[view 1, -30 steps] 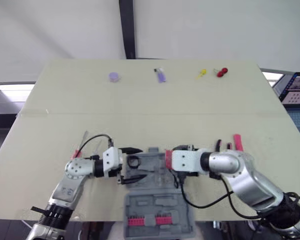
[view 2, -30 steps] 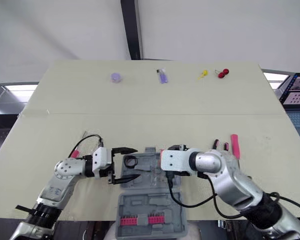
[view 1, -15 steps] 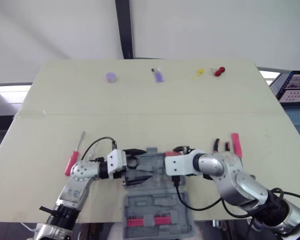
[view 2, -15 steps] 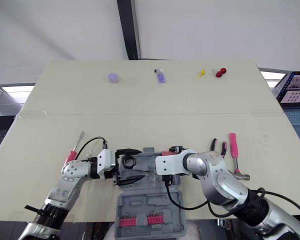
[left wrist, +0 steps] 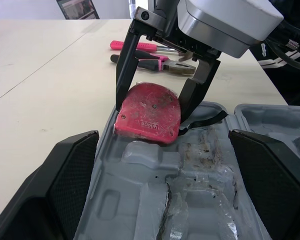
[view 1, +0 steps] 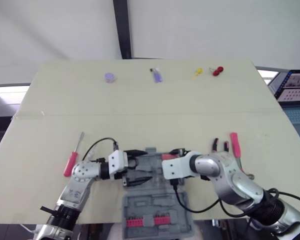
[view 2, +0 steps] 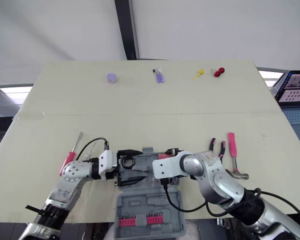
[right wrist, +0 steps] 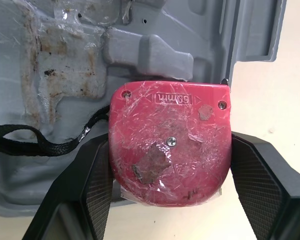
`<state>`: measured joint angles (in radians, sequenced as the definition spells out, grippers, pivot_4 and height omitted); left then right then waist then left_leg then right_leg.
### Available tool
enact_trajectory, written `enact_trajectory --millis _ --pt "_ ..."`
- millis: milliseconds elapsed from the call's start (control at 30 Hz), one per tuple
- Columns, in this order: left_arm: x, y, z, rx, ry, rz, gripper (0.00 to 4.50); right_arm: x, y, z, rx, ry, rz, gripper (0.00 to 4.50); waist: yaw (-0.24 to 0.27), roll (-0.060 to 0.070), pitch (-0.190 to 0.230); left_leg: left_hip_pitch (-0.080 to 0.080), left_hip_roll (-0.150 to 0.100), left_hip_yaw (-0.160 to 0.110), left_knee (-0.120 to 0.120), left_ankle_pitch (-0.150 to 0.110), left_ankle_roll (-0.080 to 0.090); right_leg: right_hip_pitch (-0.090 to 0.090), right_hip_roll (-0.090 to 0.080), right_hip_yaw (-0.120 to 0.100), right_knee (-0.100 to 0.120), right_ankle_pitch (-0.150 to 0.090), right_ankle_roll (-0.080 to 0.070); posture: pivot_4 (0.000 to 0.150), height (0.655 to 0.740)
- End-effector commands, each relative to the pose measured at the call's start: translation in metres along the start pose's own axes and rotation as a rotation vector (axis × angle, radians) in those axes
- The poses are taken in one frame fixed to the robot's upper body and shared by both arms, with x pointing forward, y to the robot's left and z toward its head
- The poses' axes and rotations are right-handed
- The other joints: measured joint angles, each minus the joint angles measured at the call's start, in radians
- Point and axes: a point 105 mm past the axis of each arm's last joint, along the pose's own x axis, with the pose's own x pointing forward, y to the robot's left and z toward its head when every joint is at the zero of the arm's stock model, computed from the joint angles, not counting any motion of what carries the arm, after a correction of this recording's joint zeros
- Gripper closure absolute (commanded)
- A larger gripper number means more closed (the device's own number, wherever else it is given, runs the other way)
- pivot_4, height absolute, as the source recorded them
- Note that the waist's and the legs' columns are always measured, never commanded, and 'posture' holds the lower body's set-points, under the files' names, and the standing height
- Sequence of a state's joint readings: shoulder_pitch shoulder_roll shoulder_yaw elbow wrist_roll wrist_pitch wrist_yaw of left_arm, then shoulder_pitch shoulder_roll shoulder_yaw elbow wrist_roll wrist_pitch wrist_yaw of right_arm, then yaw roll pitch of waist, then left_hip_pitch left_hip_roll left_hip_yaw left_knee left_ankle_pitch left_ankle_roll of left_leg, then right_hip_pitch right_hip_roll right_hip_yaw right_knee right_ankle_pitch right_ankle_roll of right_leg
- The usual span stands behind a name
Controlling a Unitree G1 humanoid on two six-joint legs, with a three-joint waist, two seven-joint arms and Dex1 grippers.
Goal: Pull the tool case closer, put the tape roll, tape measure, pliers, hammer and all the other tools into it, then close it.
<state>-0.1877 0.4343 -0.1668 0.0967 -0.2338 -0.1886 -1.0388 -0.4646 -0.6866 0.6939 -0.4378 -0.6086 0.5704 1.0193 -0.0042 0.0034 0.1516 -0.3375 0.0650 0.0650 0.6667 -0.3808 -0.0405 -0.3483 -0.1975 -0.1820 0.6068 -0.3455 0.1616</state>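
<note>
A pink-handled screwdriver (view 1: 71, 159) lies far left on the beige table (view 1: 140, 100). The left gripper (view 1: 145, 165) hangs released over the open grey plastic tool case (view 1: 157, 206). The right gripper (left wrist: 155, 100) clenches the red tape measure (right wrist: 169, 145) at the tray's rim. Pink-and-black pliers (view 2: 216, 147) and a pink-handled hammer (view 2: 232, 150) lie to the right.

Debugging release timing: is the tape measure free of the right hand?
No: the right hand has its fingers against both sides of the tape measure, at the tool case edge.
</note>
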Motion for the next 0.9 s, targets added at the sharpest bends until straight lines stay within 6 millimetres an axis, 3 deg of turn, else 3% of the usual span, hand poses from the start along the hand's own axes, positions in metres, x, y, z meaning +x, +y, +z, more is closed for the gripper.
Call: enact_trajectory --millis 33,600,700,900 --pt "0.002 0.0 0.006 0.03 -0.02 -0.002 0.0 -0.005 -0.012 0.003 -0.017 -0.007 -0.046 1.6 0.0 0.0 0.0 0.0 0.0 0.0 0.0 0.0 0.0 0.0 0.0 0.0 0.0 0.0 0.0 0.15 0.74" --pt "0.004 0.0 0.006 0.037 -0.02 -0.01 0.0 -0.002 -0.014 0.0 -0.011 0.0 -0.049 1.6 0.0 0.0 0.0 0.0 0.0 0.0 0.0 0.0 0.0 0.0 0.0 0.0 0.0 0.0 0.0 0.15 0.74" --pt "0.005 -0.001 0.007 0.038 -0.021 -0.013 0.0 -0.004 -0.014 0.003 0.004 -0.018 -0.043 0.15 0.0 0.0 0.0 0.0 0.0 0.0 0.0 0.0 0.0 0.0 0.0 0.0 0.0 0.0 0.0 0.15 0.74" --pt "0.006 -0.002 0.008 0.039 -0.027 -0.017 0.0 -0.024 -0.018 0.004 0.003 -0.057 -0.031 0.06 0.0 0.0 0.0 0.0 0.0 0.0 0.0 0.0 0.0 0.0 0.0 0.0 0.0 0.0 0.0 0.15 0.74"
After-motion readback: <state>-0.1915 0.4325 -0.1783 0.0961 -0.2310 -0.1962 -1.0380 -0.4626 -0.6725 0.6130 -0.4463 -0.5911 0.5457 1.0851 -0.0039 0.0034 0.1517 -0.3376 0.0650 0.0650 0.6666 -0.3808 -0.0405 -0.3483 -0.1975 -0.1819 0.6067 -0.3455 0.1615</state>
